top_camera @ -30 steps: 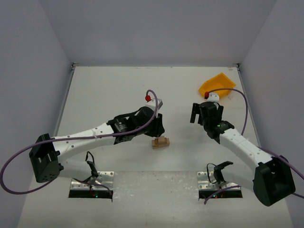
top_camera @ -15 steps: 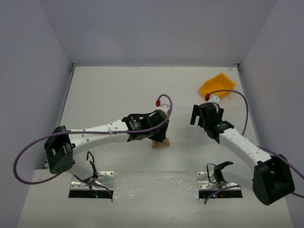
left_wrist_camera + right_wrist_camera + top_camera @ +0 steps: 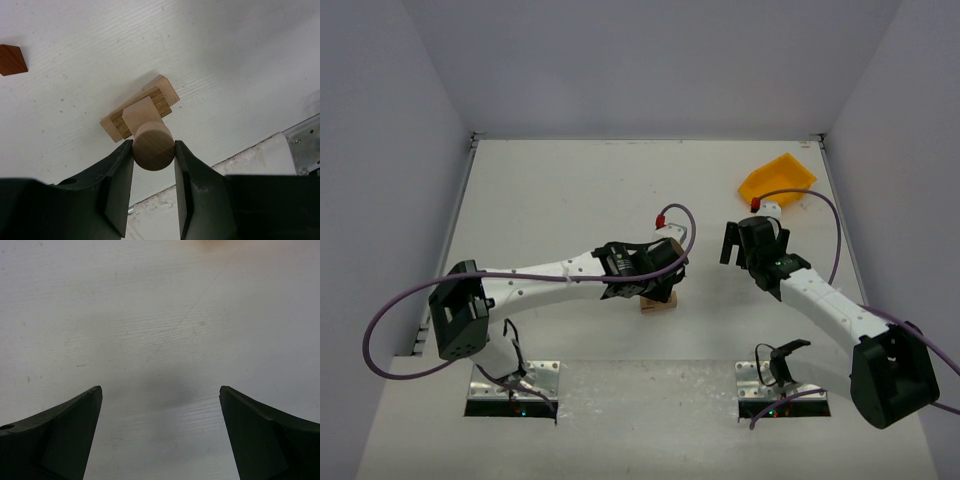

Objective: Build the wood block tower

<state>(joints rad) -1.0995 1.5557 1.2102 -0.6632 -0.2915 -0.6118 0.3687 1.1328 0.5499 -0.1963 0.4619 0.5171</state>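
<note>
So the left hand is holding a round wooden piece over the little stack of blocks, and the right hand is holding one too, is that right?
Not quite: the right hand is open and holds nothing, as the right wrist view shows. The left hand does hold a round wooden piece over the little stack of blocks.

The top view looks down from high behind the near edge over the whole table (image 3: 550,190). Both wrist views face it closely; the left shares the wood block tower (image 3: 162,95) with the top.
</note>
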